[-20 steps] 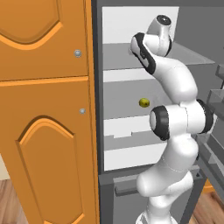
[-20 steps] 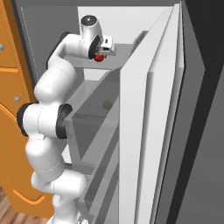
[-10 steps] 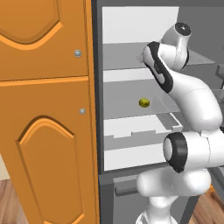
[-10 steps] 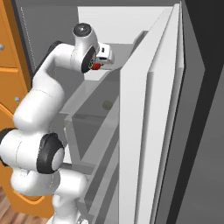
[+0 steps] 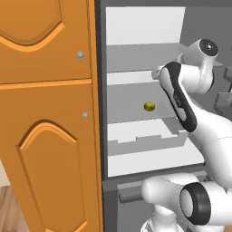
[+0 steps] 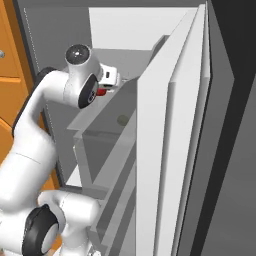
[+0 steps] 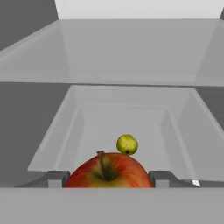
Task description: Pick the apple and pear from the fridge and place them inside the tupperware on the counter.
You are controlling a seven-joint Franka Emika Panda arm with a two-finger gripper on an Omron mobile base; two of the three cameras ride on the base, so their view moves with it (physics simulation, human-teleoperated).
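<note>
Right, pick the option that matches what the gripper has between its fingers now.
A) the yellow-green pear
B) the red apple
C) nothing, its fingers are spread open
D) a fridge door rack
B: in the hand view the apple sits clamped between the fingertips of the gripper, while the pear lies apart, farther off on the fridge shelf.

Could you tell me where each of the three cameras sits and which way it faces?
Left base view: behind the arm's left, facing the open fridge; the arm rises at right.
Right base view: behind its right, along the fridge door; the gripper is shut on the apple.
Hand view: on the hand, looking past the apple.
The left base and hand views share the pear.
</note>
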